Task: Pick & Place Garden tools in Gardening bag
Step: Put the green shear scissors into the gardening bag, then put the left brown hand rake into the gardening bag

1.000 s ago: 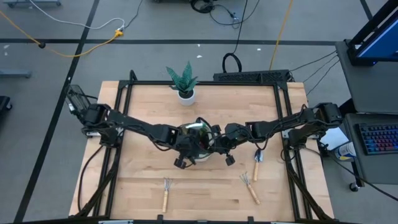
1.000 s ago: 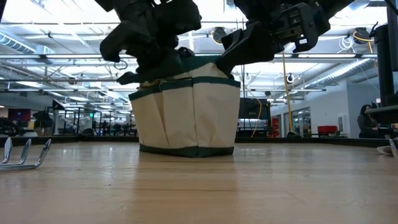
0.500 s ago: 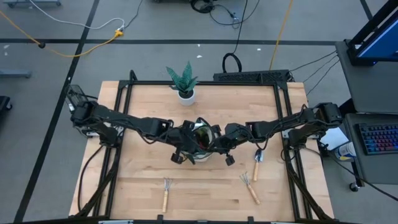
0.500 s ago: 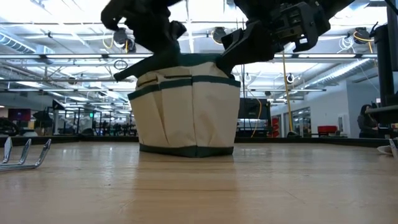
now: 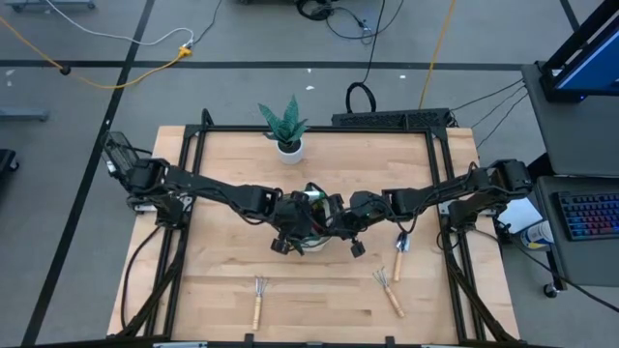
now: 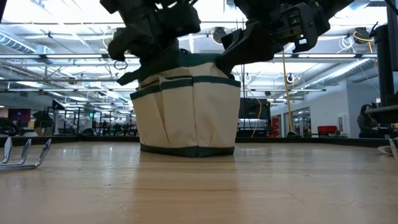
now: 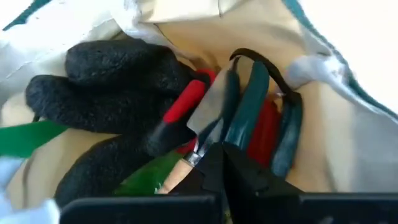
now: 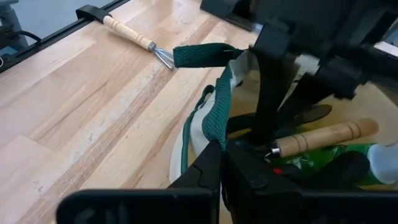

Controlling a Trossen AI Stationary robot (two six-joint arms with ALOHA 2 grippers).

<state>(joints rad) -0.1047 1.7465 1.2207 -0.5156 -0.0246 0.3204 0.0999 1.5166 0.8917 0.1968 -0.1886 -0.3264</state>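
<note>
A big open workshop with ceiling lights stretches behind the wooden table (image 5: 222, 174), and a person stands far off at the right of the low view. The gardening bag (image 6: 186, 109) sits mid-table, both arms meeting over its mouth. The left gripper (image 5: 290, 232) reaches down into the bag, fingers closed together by a wooden-handled trowel (image 7: 208, 127); I cannot tell whether they actually hold it. Packed around it inside are a black-and-red glove (image 7: 106, 87) and a green spray bottle (image 8: 348, 158). The right gripper (image 5: 340, 227) pinches the bag's dark green trim (image 8: 217, 112) at the rim, fingers clamped on the fabric. On the table, a hand rake (image 5: 258, 301) lies near the front left, a second hand rake (image 5: 389, 291) front right, and a small trowel (image 5: 399, 253) just right of the bag. A potted plant (image 5: 285, 126) stands at the back edge.
</note>
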